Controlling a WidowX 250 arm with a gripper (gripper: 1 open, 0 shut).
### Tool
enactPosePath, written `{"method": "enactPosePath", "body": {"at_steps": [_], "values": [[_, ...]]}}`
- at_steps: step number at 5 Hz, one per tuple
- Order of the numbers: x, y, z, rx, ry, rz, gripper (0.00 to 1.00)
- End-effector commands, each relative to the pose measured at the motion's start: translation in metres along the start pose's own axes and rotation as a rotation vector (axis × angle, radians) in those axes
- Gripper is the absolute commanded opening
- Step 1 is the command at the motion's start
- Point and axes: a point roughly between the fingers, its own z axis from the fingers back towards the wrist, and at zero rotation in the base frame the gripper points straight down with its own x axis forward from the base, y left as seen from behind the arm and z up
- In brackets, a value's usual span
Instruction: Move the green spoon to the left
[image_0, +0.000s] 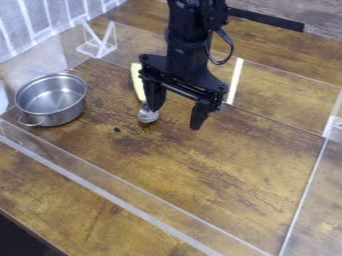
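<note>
Here, spoon: the green spoon (140, 95) lies flat on the desk (227, 190), in the middle of the far half of the fenced area, well right of the steel bowl.
Spoon's parts: a yellow-green handle points away toward the back; the round grey bowl end sits nearer the camera, close to a small dark speck on the wood.
Spoon's cover: the upper part of the handle is partly hidden behind the tool's left-hand finger as the camera sees it.
Tool: the black tool (177, 112) points steeply down just right of the spoon, its two dark fingers spread wide apart with bare wood between them.
Tool's grip: nothing sits between the fingers; the near finger stands just beside the spoon's grey end, and whether it touches cannot be told.
Arm: the black arm (195, 30) rises from the tool toward the top edge, with a cable looping at its right side.
Steel bowl: a round shiny steel bowl (51, 98) stands upright at the left edge, with nothing visible inside, well apart from the spoon.
Barrier: a clear acrylic wall (160, 225) rings the work area, its near edge running diagonally across the foreground.
Stand: a small clear acrylic stand (96, 40) sits at the back left, beyond the bowl.
Desk: dark brown wooden planks with visible grain and knots.
</note>
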Motion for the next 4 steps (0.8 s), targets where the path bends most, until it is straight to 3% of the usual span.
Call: {"method": "enactPosePath", "body": {"at_steps": [1,2,4], "values": [[0.007,0.014,0.03,-0.009,-0.094,0.048,1.0],[0.005,0.016,0.035,-0.014,-0.106,0.06,1.0],[0.013,0.003,0.052,-0.069,-0.128,0.111,1.0]]}}
